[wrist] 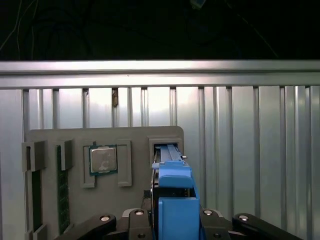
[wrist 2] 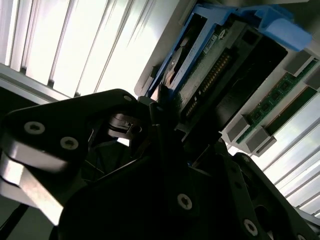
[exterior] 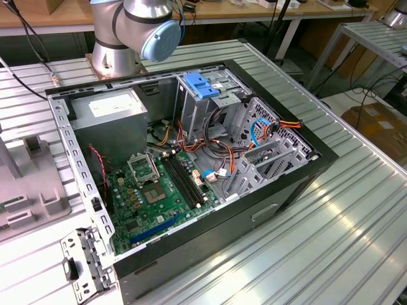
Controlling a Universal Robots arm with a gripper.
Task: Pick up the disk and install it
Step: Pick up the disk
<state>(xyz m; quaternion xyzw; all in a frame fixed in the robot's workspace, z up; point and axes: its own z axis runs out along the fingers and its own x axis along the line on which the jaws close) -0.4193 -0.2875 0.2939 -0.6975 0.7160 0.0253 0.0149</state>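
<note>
The gripper (wrist: 172, 227) has its fingers (wrist 2: 161, 115) clamped on the disk (wrist: 172, 172), one on each side. The disk stands on edge between them, a blue side rail facing the first wrist view. Its far end sits in a slot of the grey tray (wrist: 50, 137). The tray also holds one processor chip (wrist: 103, 160) and two green memory sticks (wrist: 63, 197). In the exterior view, one open computer case (exterior: 286, 184) holds one power supply (exterior: 108, 121) with a white sticker whose print is too small to read, one blue bracket (exterior: 202, 86) and one motherboard (exterior: 149, 194).
</note>
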